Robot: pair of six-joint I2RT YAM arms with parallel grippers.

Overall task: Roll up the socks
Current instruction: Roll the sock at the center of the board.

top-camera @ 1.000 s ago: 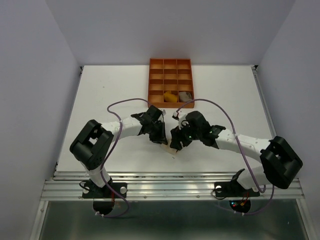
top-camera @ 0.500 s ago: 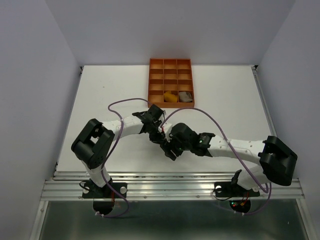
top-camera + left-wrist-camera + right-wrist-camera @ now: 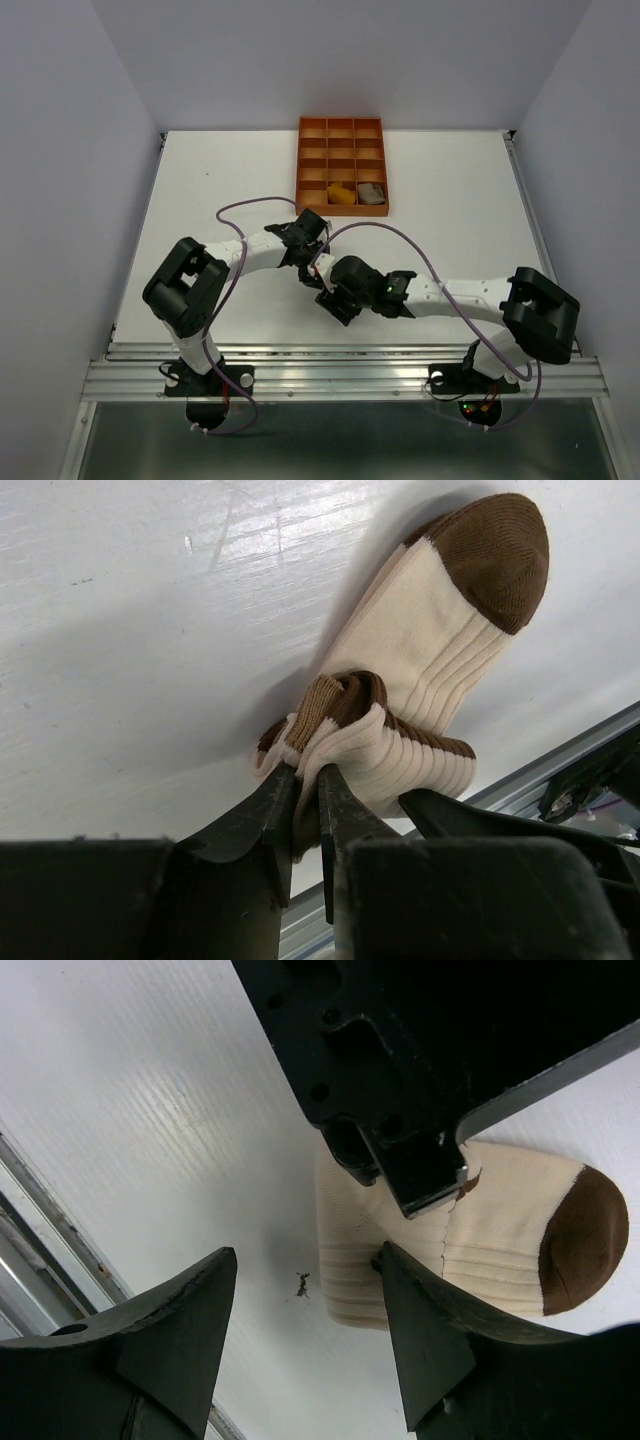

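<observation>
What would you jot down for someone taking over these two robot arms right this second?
Left gripper: shut on the partly rolled cuff end of the brown, cream and white fabric sock on the white table.
Right gripper: open, low beside it, holding nothing.
Done: mustard orange sock and taupe sock sit bundled in the rigid orange compartment tray.
Left: finish rolling this sock, likely tray it too.

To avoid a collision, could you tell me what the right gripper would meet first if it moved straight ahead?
Most likely the folded cream end of the sock that the left gripper pinches, then the table; depth is unclear.
</observation>
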